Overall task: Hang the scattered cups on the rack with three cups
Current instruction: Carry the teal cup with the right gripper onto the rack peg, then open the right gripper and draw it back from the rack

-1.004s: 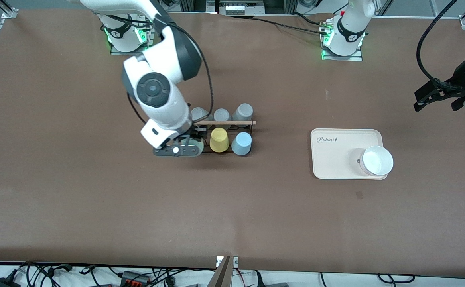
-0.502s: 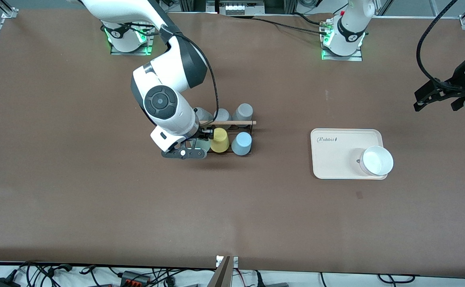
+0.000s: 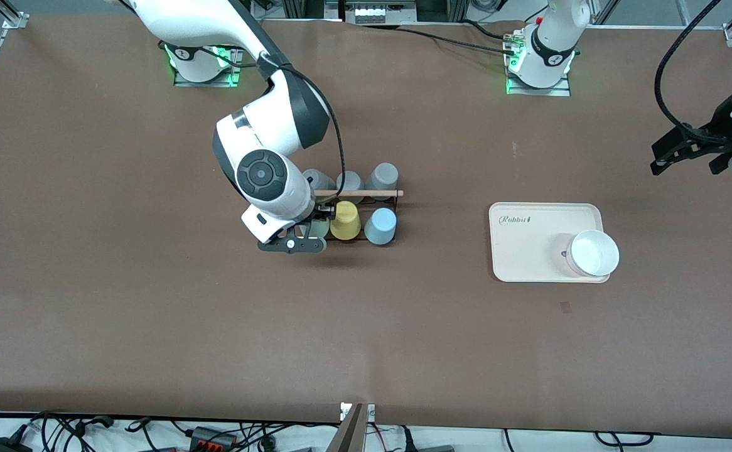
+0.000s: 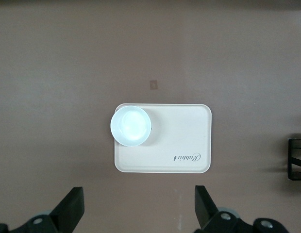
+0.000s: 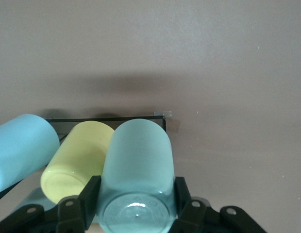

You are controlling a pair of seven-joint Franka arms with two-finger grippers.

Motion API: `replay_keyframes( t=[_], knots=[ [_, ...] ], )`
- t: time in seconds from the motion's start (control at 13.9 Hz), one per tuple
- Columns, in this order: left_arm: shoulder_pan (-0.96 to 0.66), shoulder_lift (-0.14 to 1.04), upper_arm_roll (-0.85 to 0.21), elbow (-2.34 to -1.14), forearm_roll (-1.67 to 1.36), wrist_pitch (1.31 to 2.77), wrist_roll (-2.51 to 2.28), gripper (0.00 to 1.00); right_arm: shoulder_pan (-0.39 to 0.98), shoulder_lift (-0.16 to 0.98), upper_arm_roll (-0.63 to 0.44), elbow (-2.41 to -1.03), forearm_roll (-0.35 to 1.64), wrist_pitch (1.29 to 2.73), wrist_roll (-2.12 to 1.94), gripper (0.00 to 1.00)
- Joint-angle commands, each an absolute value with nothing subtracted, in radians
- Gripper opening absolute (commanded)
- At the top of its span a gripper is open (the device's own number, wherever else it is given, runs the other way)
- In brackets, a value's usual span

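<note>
Brown table stretches bare nearest the front camera. On it my right gripper (image 3: pixel 306 233) is clamped on the mint cup (image 5: pixel 137 170), squeezing its sides near the base, at the rack (image 3: pixel 395 202) beside the yellow cup (image 3: pixel 344 221) and blue cup (image 3: pixel 380 226). Thin plastic looks light and slick, so I judge a gentle side grip best. Up over the left arm's end, my left gripper (image 4: pixel 136 213) waits, fingers apart.

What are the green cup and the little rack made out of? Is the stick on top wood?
The mint green cup, held in the right gripper, looks like smooth plastic: even colour, soft sheen on its base. The rack looks like thin black metal wire, though that is a guess from its slim bars. The rod across its top is pale tan and matte, probably wood.
</note>
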State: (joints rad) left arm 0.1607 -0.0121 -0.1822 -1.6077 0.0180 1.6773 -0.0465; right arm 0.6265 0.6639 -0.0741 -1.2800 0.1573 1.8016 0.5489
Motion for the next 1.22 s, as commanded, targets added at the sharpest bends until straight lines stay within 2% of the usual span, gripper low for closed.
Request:
replay_keyframes(
  t=[0.0,0.29,0.36,0.43,0.79,0.86,1.15],
  knots=[
    [0.17,-0.037,-0.184,-1.632,0.005,1.672,-0.041,1.0,0.63,0.698,-0.077,-1.258,0.163,1.792,0.563,0.27],
    [0.169,-0.035,-0.186,-1.631,0.005,1.664,-0.041,1.0,0.63,0.727,-0.077,-1.258,0.164,1.795,0.568,0.28],
    [0.169,-0.034,-0.186,-1.631,0.005,1.664,-0.041,1.0,0.63,0.732,-0.077,-1.258,0.166,1.795,0.574,0.56],
    [0.169,-0.034,-0.184,-1.631,0.005,1.664,-0.041,1.0,0.63,0.73,-0.077,-1.258,0.169,1.793,0.583,1.0],
    [0.169,-0.028,-0.186,-1.628,0.003,1.664,-0.052,1.0,0.621,0.68,-0.09,-1.241,0.167,1.779,0.655,1.0],
    [0.167,-0.023,-0.19,-1.628,0.003,1.666,-0.052,1.0,0.612,0.64,-0.095,-1.241,0.163,1.775,0.653,1.0],
    [0.158,-0.005,-0.193,-1.626,0.002,1.666,-0.055,1.0,0.559,0.54,-0.231,-1.241,0.156,1.737,0.567,1.0]
  ],
)
